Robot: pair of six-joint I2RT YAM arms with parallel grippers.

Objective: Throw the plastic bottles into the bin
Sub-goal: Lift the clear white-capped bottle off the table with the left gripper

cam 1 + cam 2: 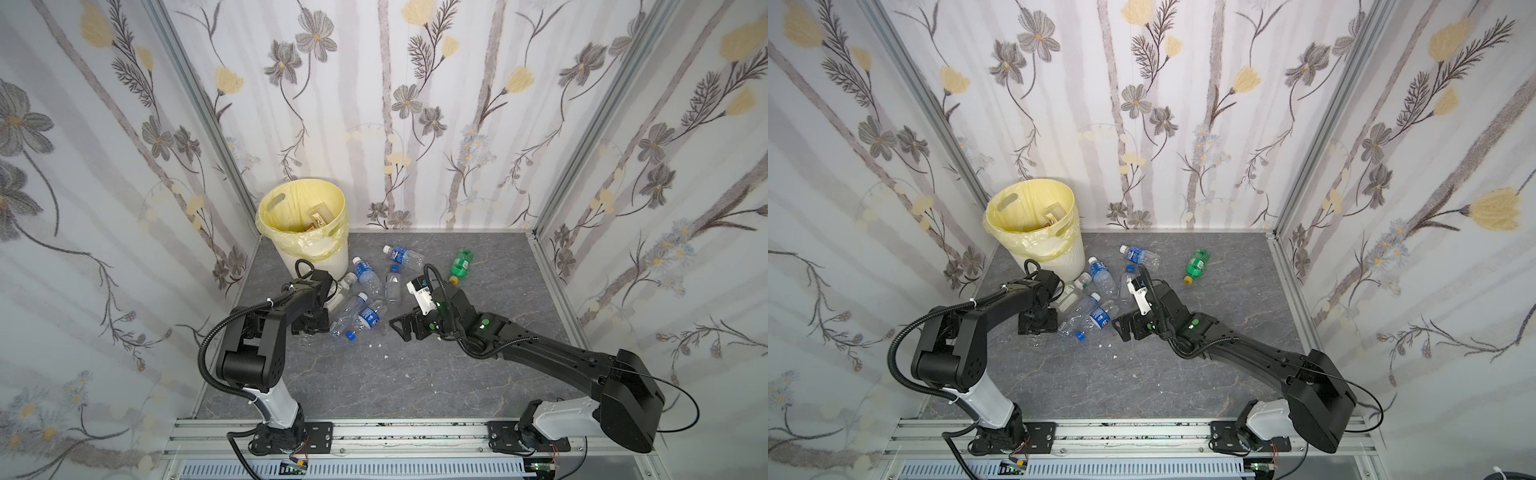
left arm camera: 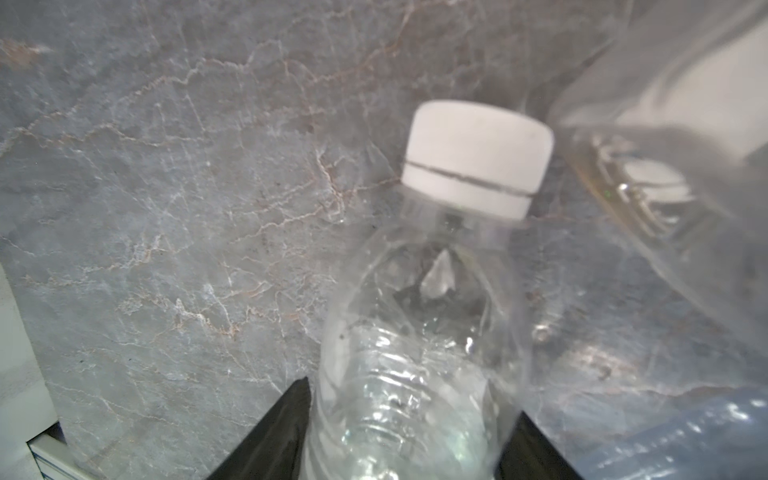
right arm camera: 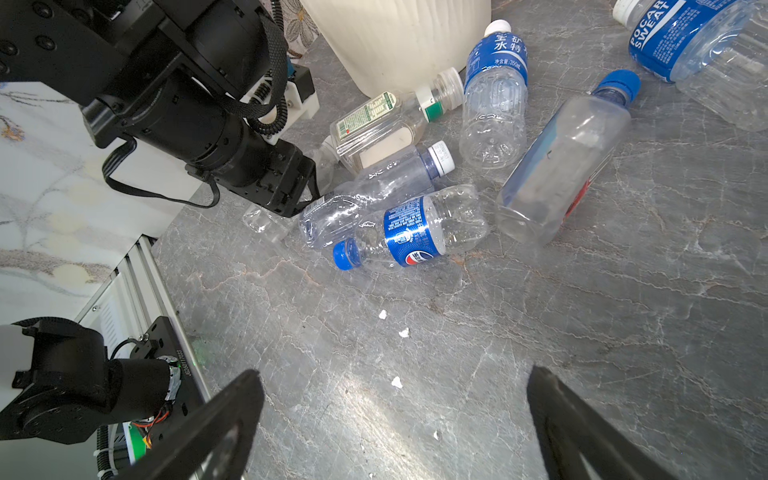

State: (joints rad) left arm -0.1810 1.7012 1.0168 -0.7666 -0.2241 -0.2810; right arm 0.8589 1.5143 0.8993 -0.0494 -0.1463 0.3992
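**Left gripper clamped on a clear bottle beside the tall bin: slip and collision risks**

A grey marbled table (image 1: 415, 374) fills the floor of the cell. At its far left corner stands the tall cream bin (image 1: 320, 259), lined with a yellow bag (image 1: 291, 199). The left gripper (image 2: 413, 397) is down at table level, just in front of the bin. Its jaws press on both sides of a clear white-capped bottle (image 2: 419, 316) that lies on the table. The right gripper (image 3: 395, 376) hangs nearby over bare table, jaws wide and empty. More plastic bottles lie loose: a heap (image 3: 415, 232) just beside the gripped one, and a green bottle (image 1: 460, 262) well apart to the right.

Three things look likely to go wrong:
- The bin's rim stands far above the bottle, so a low swing could strike the wall or snag the bag.
- The thin plastic may buckle and the bottle squirt free as it lifts.
- A neighbouring clear bottle (image 2: 665, 187) lies close by the cap and could be dragged or scattered.
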